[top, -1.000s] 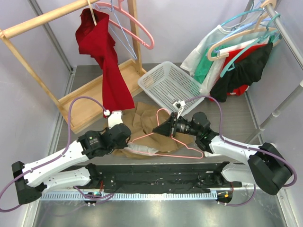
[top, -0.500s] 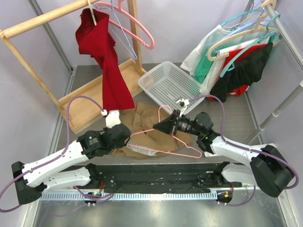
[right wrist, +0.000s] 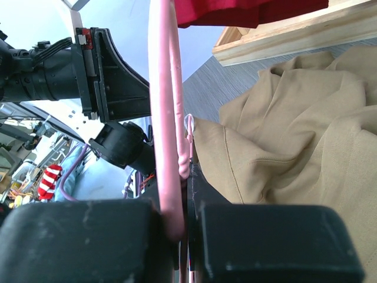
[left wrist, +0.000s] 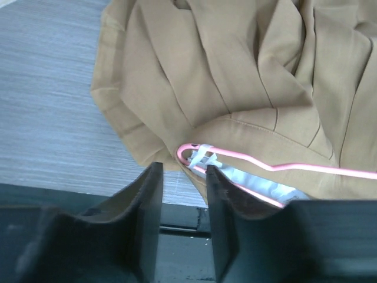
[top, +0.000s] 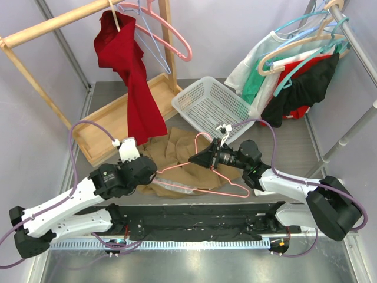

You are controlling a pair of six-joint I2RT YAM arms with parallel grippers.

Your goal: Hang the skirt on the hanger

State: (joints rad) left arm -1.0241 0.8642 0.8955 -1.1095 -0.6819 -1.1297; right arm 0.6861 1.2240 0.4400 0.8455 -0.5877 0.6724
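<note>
The tan skirt [top: 175, 154] lies crumpled on the table between the two arms. A pink wire hanger [top: 203, 187] lies over it, tilted, its neck held up by my right gripper [top: 207, 159], which is shut on it. In the right wrist view the pink hanger [right wrist: 164, 118] runs straight up from between the shut jaws [right wrist: 187, 200], with the skirt [right wrist: 294, 135] to the right. My left gripper [left wrist: 184, 171] stands open just short of the skirt's [left wrist: 235, 76] near edge. The hanger's left end [left wrist: 197, 156], with a white loop on it, is at the tip of the right finger. Nothing is between the jaws.
A white basket [top: 212, 106] leans behind the skirt. A wooden rack [top: 126, 115] at the back left carries a red garment [top: 132, 76] and spare hangers [top: 171, 35]. Clothes hang on a metal rail [top: 294, 76] at the right. A black mat [top: 194, 215] lines the near edge.
My left gripper has opened and drawn back to the left, off the skirt's edge. The right gripper still holds the hanger, shifted only slightly.
</note>
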